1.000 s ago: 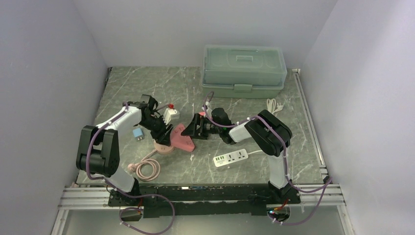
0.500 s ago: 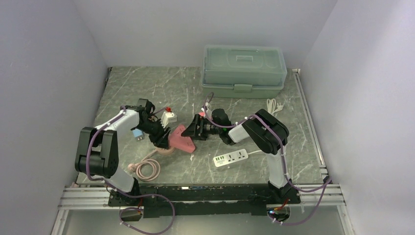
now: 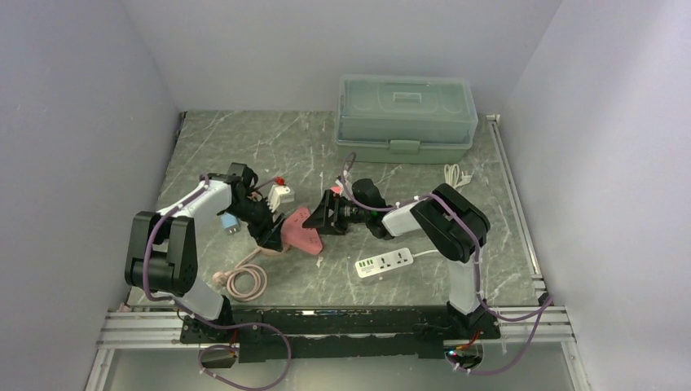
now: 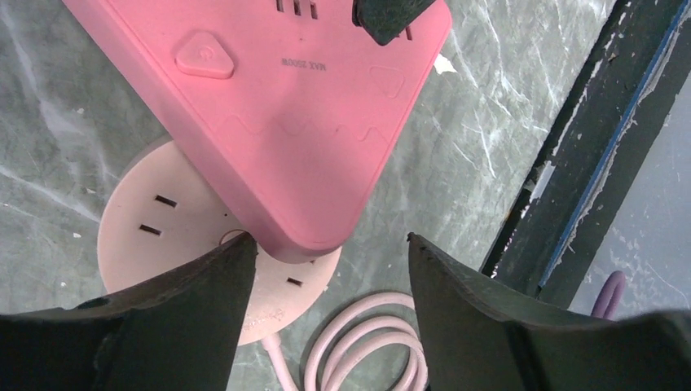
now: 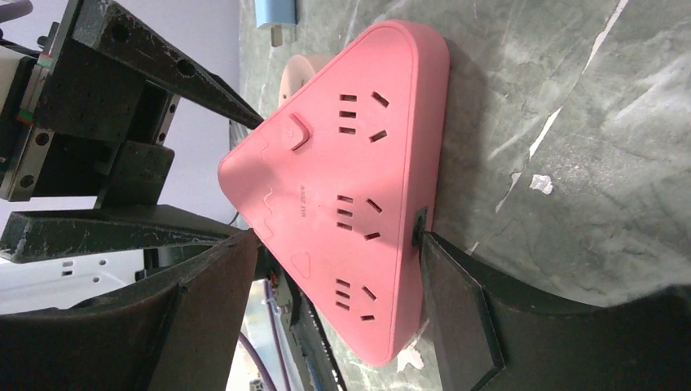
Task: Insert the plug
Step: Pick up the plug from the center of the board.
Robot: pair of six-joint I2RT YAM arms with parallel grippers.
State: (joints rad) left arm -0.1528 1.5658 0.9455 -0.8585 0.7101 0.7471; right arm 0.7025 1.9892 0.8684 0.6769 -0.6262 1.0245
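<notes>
Fingers (image 4: 175, 314) of the left gripper (image 4: 330, 244) stand apart astride a corner of the pink triangular power strip (image 4: 310, 130), holding nothing. The right gripper (image 5: 336, 238) brackets its far side, one pad (image 5: 444, 273) on the edge, probably steadying it; a true pinch I cannot tell. The left wrist view shows a round pink socket (image 4: 155, 236) underneath; the right shows empty outlets. The blue plug adapter (image 3: 230, 223) lies unheld beside the left arm.
</notes>
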